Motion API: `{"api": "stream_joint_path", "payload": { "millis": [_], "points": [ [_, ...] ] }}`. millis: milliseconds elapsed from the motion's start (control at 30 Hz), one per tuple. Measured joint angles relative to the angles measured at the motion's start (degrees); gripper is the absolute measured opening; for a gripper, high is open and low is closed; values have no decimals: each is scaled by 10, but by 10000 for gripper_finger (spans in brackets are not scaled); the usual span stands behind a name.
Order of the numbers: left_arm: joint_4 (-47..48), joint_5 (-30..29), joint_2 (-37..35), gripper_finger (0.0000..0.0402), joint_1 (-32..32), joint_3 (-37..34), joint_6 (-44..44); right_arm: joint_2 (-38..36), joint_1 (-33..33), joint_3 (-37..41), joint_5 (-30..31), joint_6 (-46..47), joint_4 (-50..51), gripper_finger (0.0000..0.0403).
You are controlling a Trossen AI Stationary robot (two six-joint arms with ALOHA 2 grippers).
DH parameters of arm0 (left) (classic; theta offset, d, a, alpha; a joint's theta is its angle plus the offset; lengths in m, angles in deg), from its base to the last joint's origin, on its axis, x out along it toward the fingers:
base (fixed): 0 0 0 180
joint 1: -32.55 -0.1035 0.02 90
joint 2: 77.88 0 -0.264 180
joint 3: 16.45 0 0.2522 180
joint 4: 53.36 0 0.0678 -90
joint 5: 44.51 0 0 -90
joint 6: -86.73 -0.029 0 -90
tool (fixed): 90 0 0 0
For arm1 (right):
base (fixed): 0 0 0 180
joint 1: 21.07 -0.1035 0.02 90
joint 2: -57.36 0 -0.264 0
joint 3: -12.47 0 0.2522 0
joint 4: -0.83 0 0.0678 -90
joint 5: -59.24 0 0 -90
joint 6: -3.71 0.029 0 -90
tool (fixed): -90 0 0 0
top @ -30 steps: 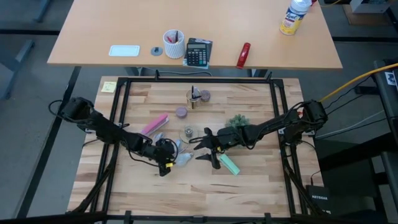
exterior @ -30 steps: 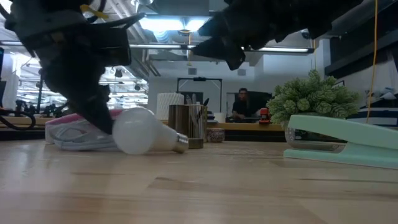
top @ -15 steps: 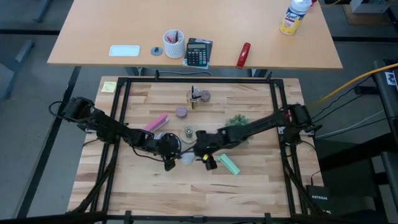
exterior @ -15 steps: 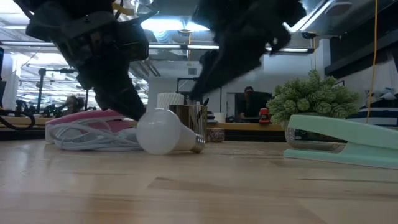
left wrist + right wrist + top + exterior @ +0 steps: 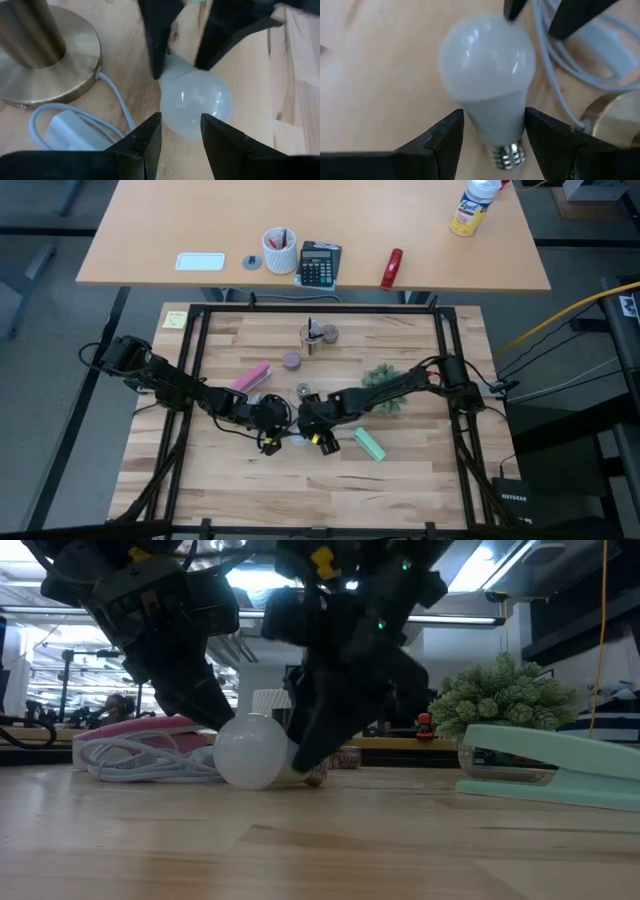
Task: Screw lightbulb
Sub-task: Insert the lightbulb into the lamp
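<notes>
The lightbulb (image 5: 250, 752), frosted white with a grey screw base (image 5: 511, 154), lies on its side on the wooden table (image 5: 250, 490), resting on its globe. My left gripper (image 5: 180, 120) comes from the table's left, its fingers partly open at the globe's rounded end. From the table's right, my right gripper (image 5: 494, 117) stands open and slants down, one finger on either side of the bulb's neck (image 5: 495, 112). In the high view the two grippers (image 5: 272, 442) (image 5: 316, 438) face each other across the bulb (image 5: 295, 439). My left gripper rests its fingertips (image 5: 156, 120) against the globe's rounded end (image 5: 192, 127), slanting down from the table's left; the gap between them is narrower than the globe. The bulb lies on the table. My right gripper's fingers (image 5: 445, 135) flank the neck; whether they touch it I cannot tell.
A brass lamp base (image 5: 45, 55) and its white cord (image 5: 70, 127) lie just beyond the bulb. A mint-green bar (image 5: 550, 775) sits to the right, with a small plant (image 5: 385, 377) behind it. A pink object (image 5: 250, 378) and a round socket disc (image 5: 302, 391) lie farther back.
My right gripper has come down and toward the table's left and near edge, tipping steeply downward until its fingers straddle the bulb's neck. Early on my left gripper went a little toward the right, and the bulb slid that way along the table; both then stayed put.
</notes>
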Motion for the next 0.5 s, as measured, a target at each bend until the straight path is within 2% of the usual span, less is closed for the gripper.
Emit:
{"api": "stream_joint_path", "payload": {
  "millis": [233, 500],
  "points": [
    [1, 0, 0, 127, 0, 0, 5, 18, 0, -1, -14, 0, -5, 208],
    [3, 3, -2, 127, 0, 0, 28, 15, -1, -8, -13, 14, -3, 141]
  ]
}}
